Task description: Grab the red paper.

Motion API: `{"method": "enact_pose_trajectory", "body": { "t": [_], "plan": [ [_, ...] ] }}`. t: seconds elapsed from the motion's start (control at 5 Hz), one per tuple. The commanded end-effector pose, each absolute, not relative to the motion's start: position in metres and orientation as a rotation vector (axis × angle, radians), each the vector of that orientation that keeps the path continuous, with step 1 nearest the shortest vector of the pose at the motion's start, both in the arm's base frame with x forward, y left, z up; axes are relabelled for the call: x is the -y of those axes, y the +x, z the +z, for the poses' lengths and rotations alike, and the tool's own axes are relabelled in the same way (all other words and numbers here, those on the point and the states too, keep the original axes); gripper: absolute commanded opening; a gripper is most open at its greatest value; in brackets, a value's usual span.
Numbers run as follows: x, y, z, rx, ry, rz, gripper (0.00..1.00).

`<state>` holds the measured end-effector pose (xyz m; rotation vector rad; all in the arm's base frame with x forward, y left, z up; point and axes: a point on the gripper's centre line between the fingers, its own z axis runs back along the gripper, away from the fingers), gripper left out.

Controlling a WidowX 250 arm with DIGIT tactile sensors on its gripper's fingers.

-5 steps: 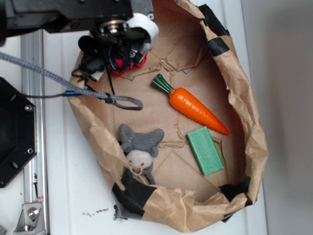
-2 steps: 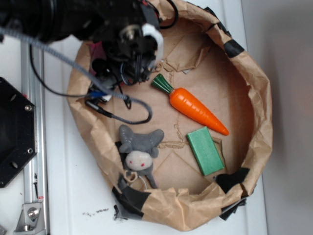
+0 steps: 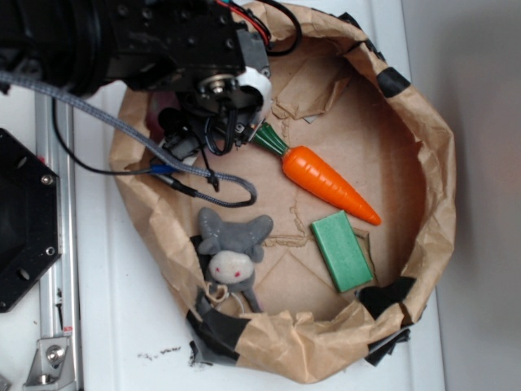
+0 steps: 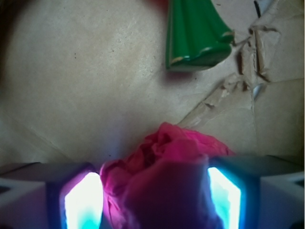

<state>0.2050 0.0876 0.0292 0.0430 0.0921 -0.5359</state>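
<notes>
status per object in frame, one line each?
gripper: closed around the red paper
red paper: crumpled, between the gripper fingers
toy carrot: lying flat, untouched
green block: lying flat
grey plush toy: lying face up
brown paper sheet: edges curled up, taped

White bench carries a brown paper sheet w/ black tape, edges crumpled up like a bowl. Left side: silver rail & black hexagonal plate on bench.
</notes>
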Motion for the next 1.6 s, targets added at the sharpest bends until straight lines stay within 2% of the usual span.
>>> {"method": "enact_pose_trajectory", "body": {
  "t": [0.0, 0.2, 0.4, 0.6, 0.8, 1.0, 1.2, 1.4],
  "plan": [
    [-0.038, 0.230, 0.111, 0.072, 0.031, -0.484, 0.00],
    [-0.022, 0.234, 0.155, 0.107, 0.008, -0.450, 0.00],
    [-0.018, 0.240, 0.156, 0.073, -0.004, -0.319, 0.00],
    [-0.023, 0.244, 0.153, 0.074, -0.030, -0.235, 0.00],
    [-0.029, 0.243, 0.147, 0.097, 0.008, -0.307, 1.00],
    [-0.041, 0.236, 0.122, 0.222, -0.216, -0.371, 1.00],
    [-0.066, 0.227, 0.104, 0.168, -0.023, -0.494, 1.00],
    [-0.073, 0.224, 0.091, 0.153, 0.005, -0.556, 1.00]
  ]
}}
